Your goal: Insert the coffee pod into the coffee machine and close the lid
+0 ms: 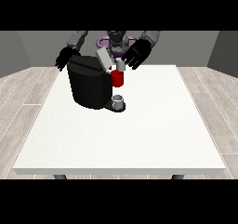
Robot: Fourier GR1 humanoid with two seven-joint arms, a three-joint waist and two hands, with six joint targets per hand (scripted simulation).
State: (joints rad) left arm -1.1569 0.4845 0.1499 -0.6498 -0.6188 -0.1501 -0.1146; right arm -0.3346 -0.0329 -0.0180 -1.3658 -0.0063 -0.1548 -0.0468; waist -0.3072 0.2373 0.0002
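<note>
A white counter (139, 139) fills most of the view, with the robot (115, 41) small behind its far edge. On the far left part of the counter stands a black coffee machine (88, 86), a bulky dark body with a red part (117, 78) at its front right side. Its grey lid (104, 59) is up, tilted and leaning toward the view's left. Just right of the lid, above the red part, a small grey cylinder (121, 65) stands upright; it looks like the coffee pod sitting in or just over the machine's opening, though how deep it sits cannot be told. Below the red part, on the machine's low base, stands a small grey cup (119, 100).

The hand at the view's right (135, 54) hangs above and just right of the pod and lid. Its fingers are spread and fairly straight, pointing down and toward the view's left, and they hold the pod at their tips.

The hand at the view's left (66, 58) sits at the machine's upper left corner, partly behind it. Its fingers look relaxed and spread, closed on nothing.

The lid is not yet shut.
</note>
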